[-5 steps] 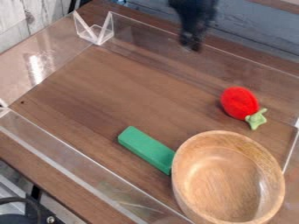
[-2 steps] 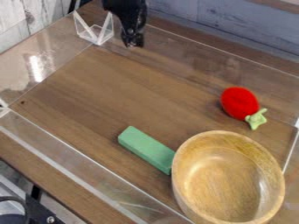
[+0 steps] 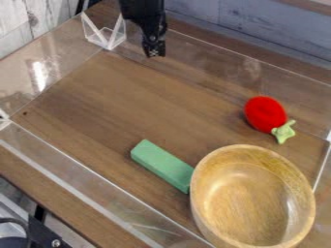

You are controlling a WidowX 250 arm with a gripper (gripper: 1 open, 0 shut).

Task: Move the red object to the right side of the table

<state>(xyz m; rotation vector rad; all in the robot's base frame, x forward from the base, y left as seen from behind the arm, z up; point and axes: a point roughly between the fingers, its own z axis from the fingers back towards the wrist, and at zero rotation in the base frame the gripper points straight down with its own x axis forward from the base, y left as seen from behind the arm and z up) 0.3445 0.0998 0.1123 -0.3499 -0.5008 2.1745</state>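
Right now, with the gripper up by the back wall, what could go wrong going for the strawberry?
1. The gripper hangs far from the strawberry, close to the clear back wall; a careless sweep might clip it.
2. The strawberry is small and rounded, so it may roll or slip out as the fingers close.
3. The bowl sits just in front of the strawberry; a low approach could bump it.

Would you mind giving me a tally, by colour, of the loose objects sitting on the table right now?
Red: 1, the toy strawberry
Green: 1, the flat block
Light wood: 1, the round bowl
Total: 3
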